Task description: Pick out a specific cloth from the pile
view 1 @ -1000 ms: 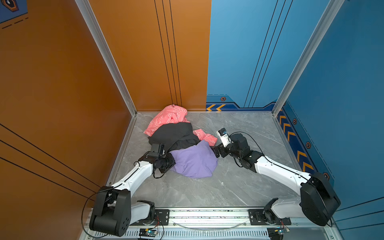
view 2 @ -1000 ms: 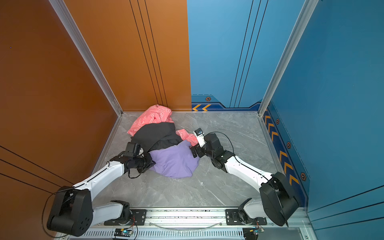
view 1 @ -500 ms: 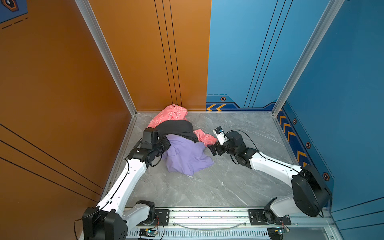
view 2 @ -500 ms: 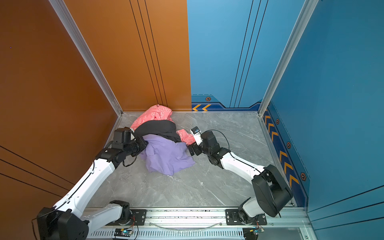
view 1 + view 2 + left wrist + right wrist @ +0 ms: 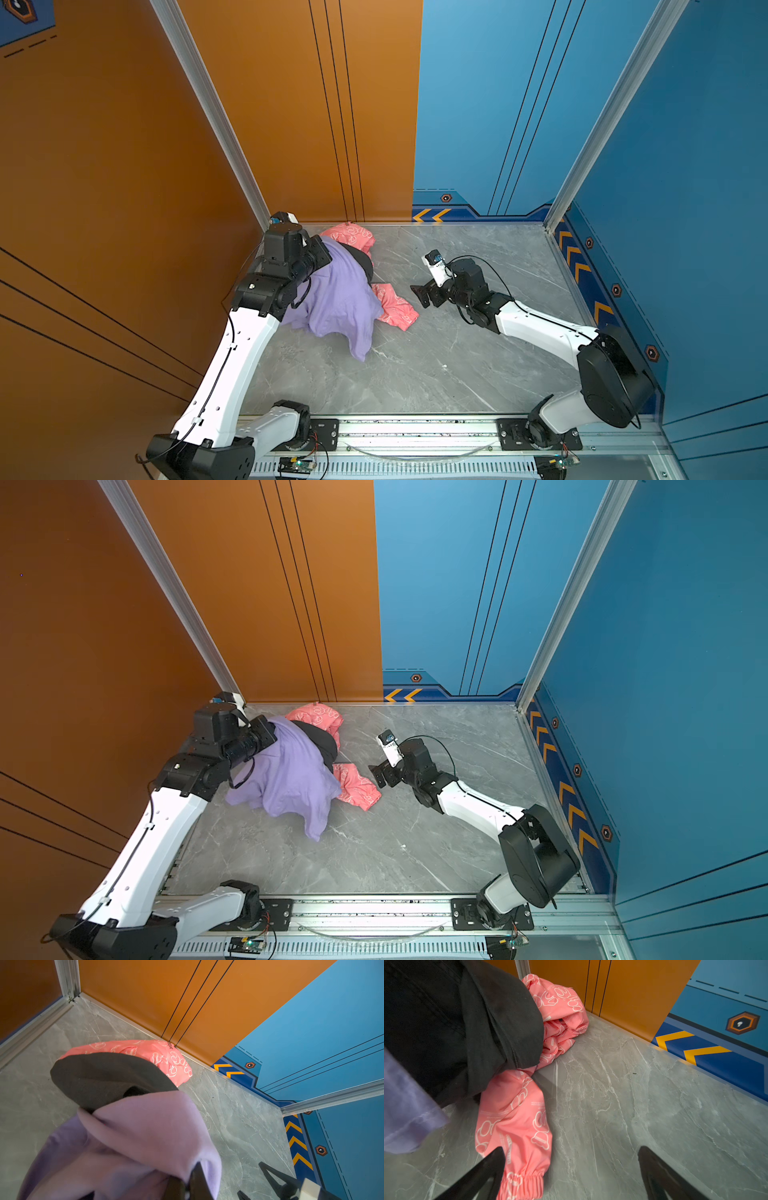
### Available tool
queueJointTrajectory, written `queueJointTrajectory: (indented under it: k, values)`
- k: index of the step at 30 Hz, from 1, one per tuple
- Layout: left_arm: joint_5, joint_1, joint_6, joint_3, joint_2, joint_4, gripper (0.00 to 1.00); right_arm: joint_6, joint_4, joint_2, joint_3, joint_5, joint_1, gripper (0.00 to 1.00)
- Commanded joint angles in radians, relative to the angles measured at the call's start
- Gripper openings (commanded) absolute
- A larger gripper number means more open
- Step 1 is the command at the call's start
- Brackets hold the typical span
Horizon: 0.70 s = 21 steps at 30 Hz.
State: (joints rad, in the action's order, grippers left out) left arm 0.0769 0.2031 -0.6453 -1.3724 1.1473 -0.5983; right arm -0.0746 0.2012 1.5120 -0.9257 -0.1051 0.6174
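Left wrist view, left hand point(image 5: 186, 1175) gripping cloth point(image 5: 135, 1136), lifted higher over pile point(image 5: 353, 239), right hand point(image 5: 571, 1150) wide, empty.

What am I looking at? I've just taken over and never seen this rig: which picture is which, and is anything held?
Two white robot arms with pincer grippers work over a grey marbled table. Both top views look down on the whole scene; each wrist view looks along one arm's gripper. On the table lies a pile: a coral-pink printed garment, a black garment and the lavender cloth. The left gripper is shut on the lavender cloth, which drapes down over the pile. The right gripper is open and empty, beside that pink garment.
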Motion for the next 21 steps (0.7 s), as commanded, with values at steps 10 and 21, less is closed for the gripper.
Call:
queueJointTrajectory:
  k: [10, 21]
  values:
    - [0.047, 0.045, 0.147, -0.372, 0.125, 0.105, 0.00, -0.010, 0.047, -0.026, -0.006, 0.039, 0.003, 1.00]
    - [-0.104, 0.055, 0.140, -0.702, 0.351, 0.106, 0.00, -0.005, 0.047, -0.061, 0.008, 0.100, -0.010, 1.00]
